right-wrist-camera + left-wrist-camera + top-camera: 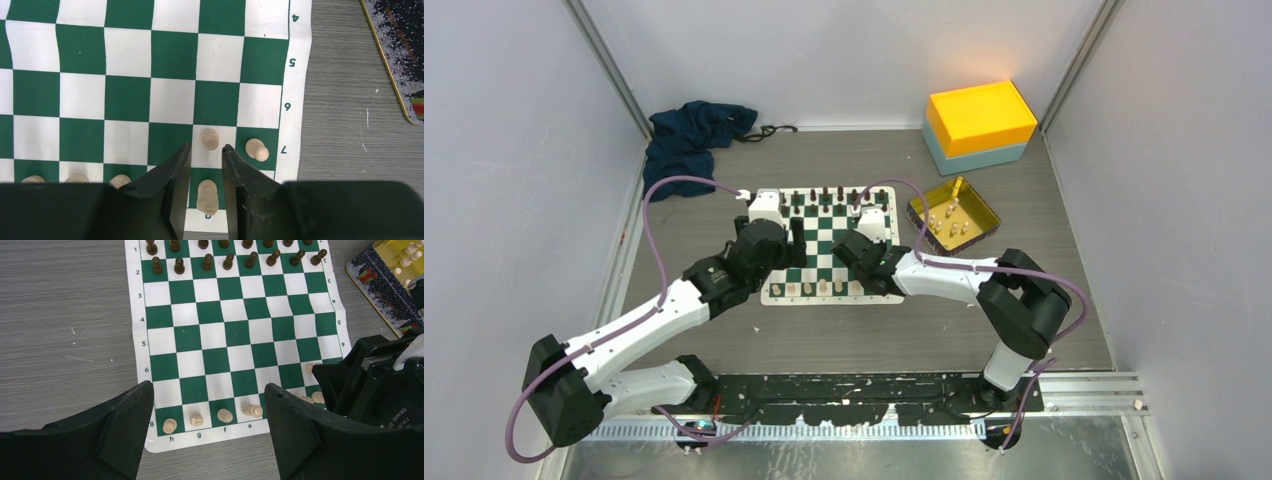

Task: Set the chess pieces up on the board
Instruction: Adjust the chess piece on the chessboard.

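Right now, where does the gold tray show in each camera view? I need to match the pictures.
Top external: the gold tray lies right of the board, in front of the yellow box.
Left wrist: top right corner, cut by the frame, beyond the board's numbered edge.
Right wrist: upper right edge, only part of its wall.
Shared landmark: the board's white border nearest the tray.

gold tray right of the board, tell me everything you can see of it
The tray is a shallow rectangle, shiny gold inside, with a dark speckled print on its outer wall; it looks like tin. It lies flat on the table, askew, right of the board with a gap between. Several cream pieces sit in it; nothing else touches it.
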